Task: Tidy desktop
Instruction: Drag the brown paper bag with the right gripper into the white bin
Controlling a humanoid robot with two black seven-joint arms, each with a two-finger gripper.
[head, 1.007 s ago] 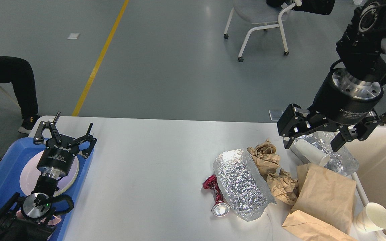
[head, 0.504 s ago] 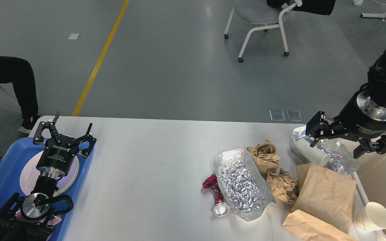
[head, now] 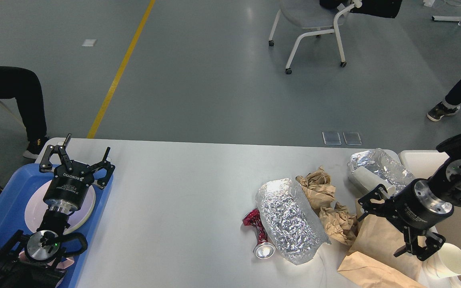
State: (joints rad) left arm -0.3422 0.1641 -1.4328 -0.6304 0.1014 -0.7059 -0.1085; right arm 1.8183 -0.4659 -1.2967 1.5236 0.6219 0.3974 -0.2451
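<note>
My right hand [head: 386, 224] hangs wide open and empty above a brown paper bag [head: 378, 244]; my left hand [head: 79, 154] gapes empty. The white counter [head: 174, 208] lies beneath both.

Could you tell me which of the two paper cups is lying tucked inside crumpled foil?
The far paper cup, lying on its side in the crinkled foil wrap near the desktop's far right edge. The other cup sits bare by the right tool.

Smooth white tabletop [head: 182, 192], faintly glossy. Crinkled shiny foil bag [head: 288, 222]. Matt, creased brown paper bag [head: 378, 248]; crumpled brown paper [head: 336, 222]. Dented metal can [head: 259, 236], glossy red. Smooth blue plastic tray [head: 6, 208].
</note>
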